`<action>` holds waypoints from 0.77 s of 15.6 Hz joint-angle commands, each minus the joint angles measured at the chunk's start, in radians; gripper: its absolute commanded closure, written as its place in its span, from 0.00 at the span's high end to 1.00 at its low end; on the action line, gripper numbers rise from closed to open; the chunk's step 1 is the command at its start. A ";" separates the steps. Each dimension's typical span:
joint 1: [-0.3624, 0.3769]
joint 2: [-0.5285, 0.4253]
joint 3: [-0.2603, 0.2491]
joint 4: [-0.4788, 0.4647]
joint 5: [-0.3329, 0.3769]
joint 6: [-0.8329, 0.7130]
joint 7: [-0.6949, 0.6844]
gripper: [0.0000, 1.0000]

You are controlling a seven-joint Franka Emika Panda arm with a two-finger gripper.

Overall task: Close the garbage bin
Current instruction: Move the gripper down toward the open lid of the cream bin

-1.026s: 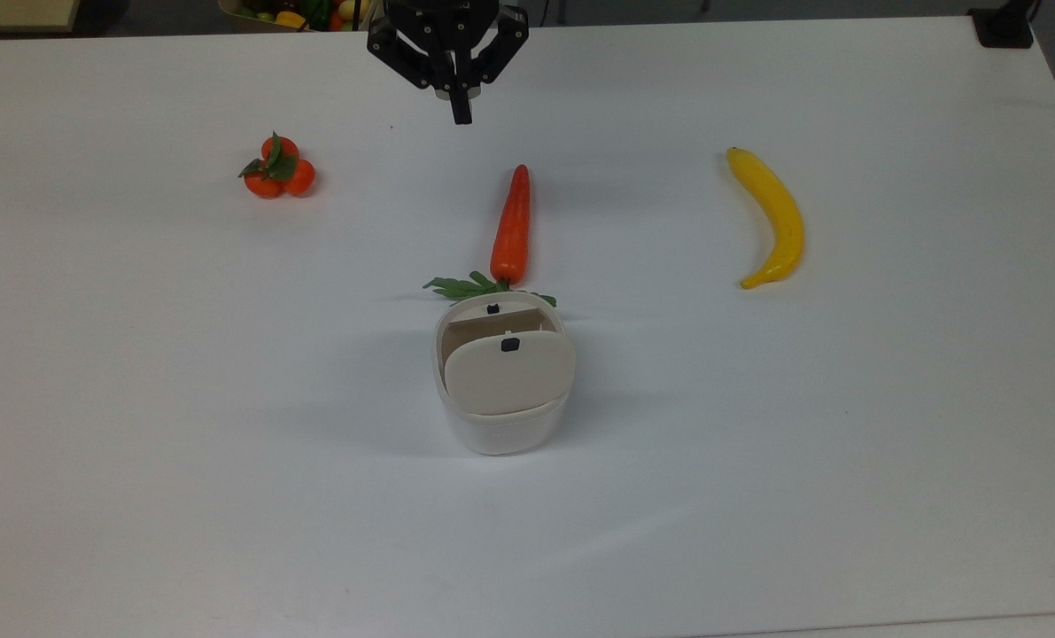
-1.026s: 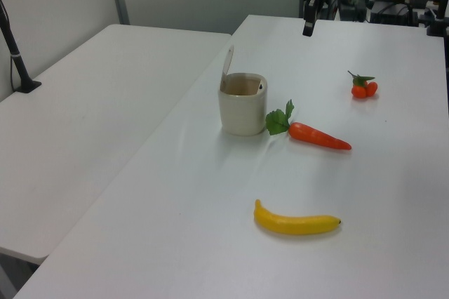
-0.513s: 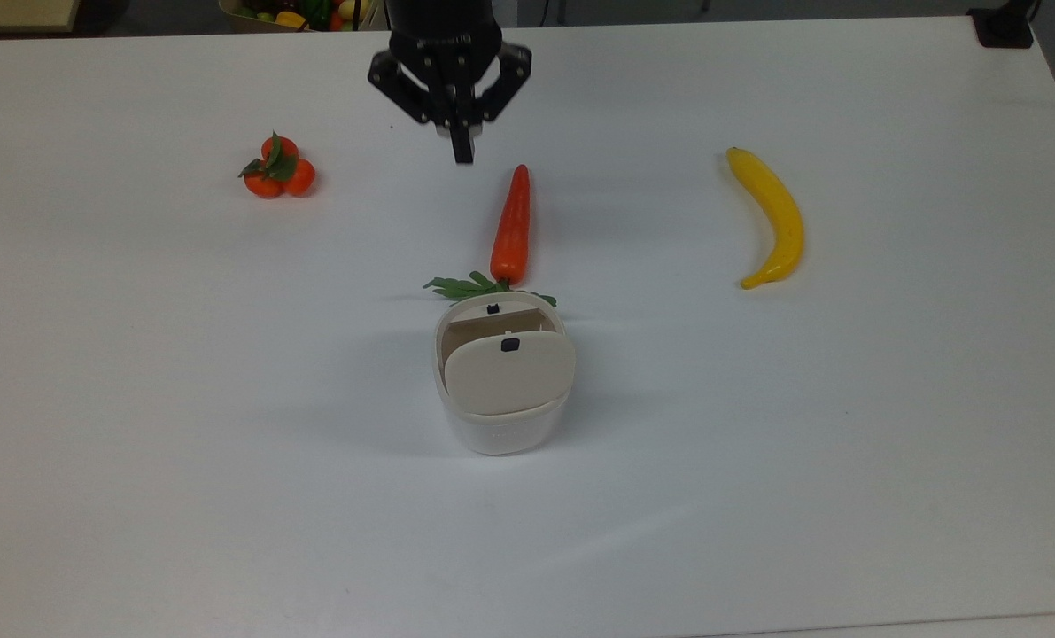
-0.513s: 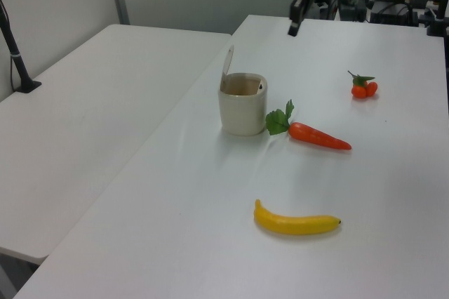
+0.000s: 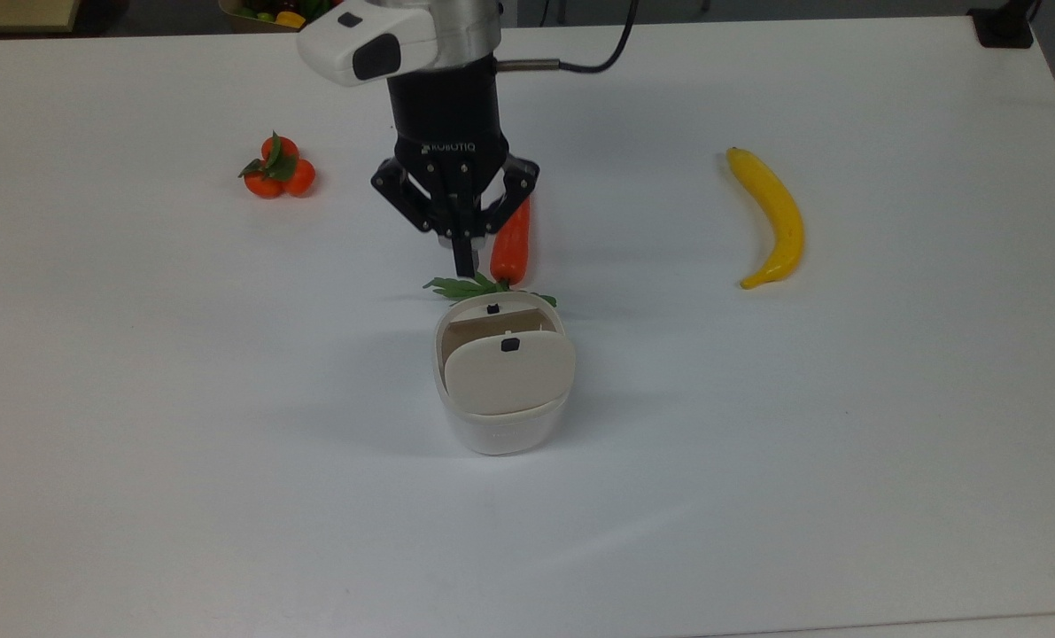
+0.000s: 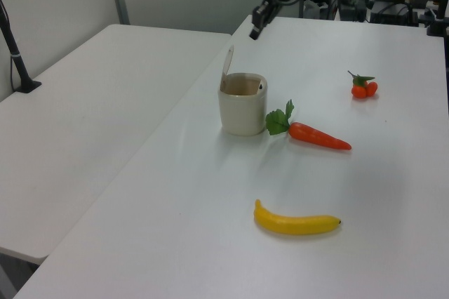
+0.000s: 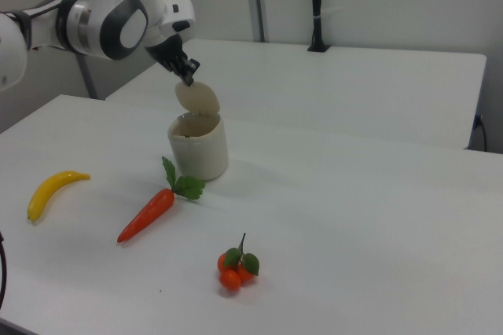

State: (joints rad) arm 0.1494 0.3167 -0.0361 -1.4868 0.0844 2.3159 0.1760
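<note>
I have the garbage bin [image 5: 502, 390] near the middle of the white table [image 5: 137, 399], a small rounded-square tub of smooth white plastic with its flat beige lid [image 5: 509, 372] hinged up and standing nearly upright, a small black button [image 5: 510, 345] showing on it. In the left view the lid [image 6: 228, 60] is a thin edge rising from the tub's left rim. My gripper [image 5: 464, 264] hangs in the air above the table, its black fingers pinched together into a single narrow tip with nothing between them; in the right view it [image 7: 189, 79] sits just above the lid's top edge, and I cannot tell whether it touches. A glossy orange carrot [image 5: 511, 239] with green leaves lies just beyond the bin in the top view, leaves close to the tub. A curved yellow banana [image 5: 771, 215] lies well off to the top view's right, and a cluster of small tomatoes [image 5: 277, 168] with leaves to the top view's left.
</note>
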 commanded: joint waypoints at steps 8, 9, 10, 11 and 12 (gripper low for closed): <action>0.051 0.128 -0.001 0.060 -0.018 0.312 0.073 0.00; 0.052 0.145 -0.002 0.063 -0.021 0.338 0.073 0.00; 0.052 0.154 -0.001 0.069 -0.025 0.361 0.073 0.00; 0.052 0.165 -0.001 0.074 -0.028 0.373 0.070 0.00; 0.050 0.173 -0.001 0.076 -0.035 0.375 0.068 0.00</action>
State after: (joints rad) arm 0.1912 0.4471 -0.0271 -1.4490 0.0818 2.6558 0.2226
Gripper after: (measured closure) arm 0.991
